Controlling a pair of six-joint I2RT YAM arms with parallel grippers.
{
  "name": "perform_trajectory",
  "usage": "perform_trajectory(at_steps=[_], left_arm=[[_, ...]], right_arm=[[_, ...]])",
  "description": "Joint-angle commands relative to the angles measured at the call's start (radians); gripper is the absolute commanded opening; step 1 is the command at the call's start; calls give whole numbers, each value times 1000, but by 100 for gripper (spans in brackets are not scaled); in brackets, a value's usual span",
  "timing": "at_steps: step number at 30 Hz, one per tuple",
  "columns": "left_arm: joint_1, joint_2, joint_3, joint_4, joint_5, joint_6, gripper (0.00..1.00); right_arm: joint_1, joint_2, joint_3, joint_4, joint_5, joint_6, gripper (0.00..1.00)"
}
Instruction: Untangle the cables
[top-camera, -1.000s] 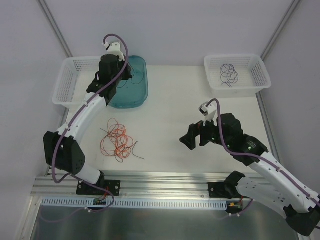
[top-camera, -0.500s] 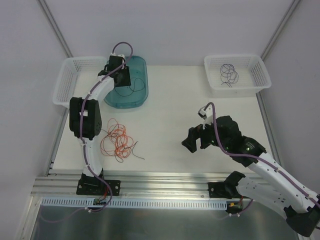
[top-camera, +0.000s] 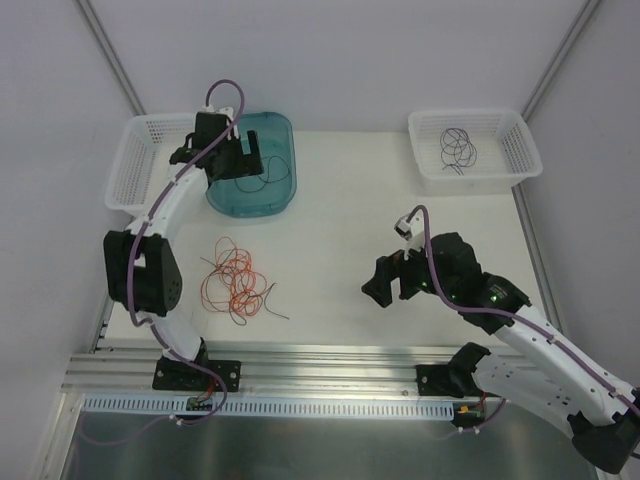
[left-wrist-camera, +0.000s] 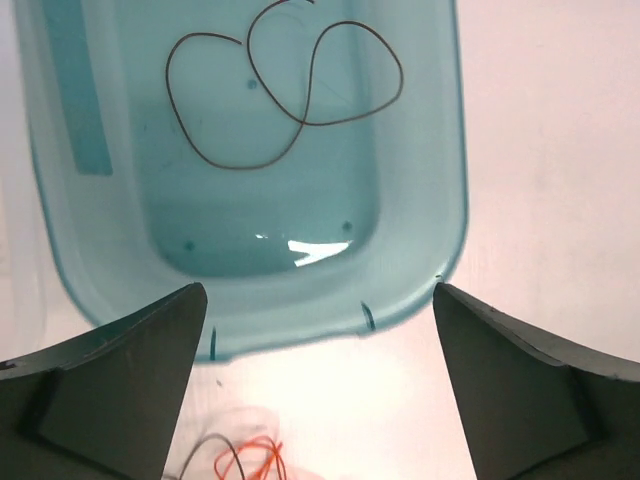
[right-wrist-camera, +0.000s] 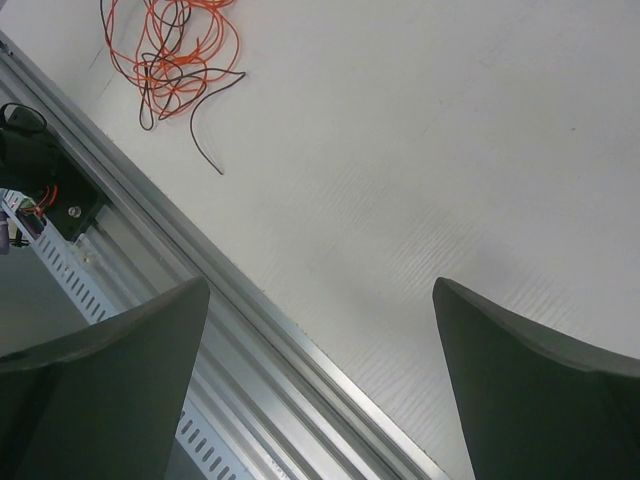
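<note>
Tangle of thin orange-red and black wires (top-camera: 236, 279) lies nearer your left pincer (top-camera: 238, 166), toward its base — it and the right pincer (top-camera: 388, 289) both gape empty.

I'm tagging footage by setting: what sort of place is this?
Probably a robot lab test cell: plain white walls, a table edged by an aluminium rail, and a teal tub and white basket.
</note>
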Motion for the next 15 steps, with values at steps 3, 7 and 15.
perform_trajectory(at_steps=[3,7,15], left_arm=[[-48,-323,-248,-8,42,-86,99],[-89,-518,-478,-10,16,-173,99],[-154,-813,-884,-9,-139,-276,99]], right_arm=[[10,18,-19,61,-46,37,100],[24,44,-34,102,-62,53,100],[79,120,-44,159,-55,83,100]])
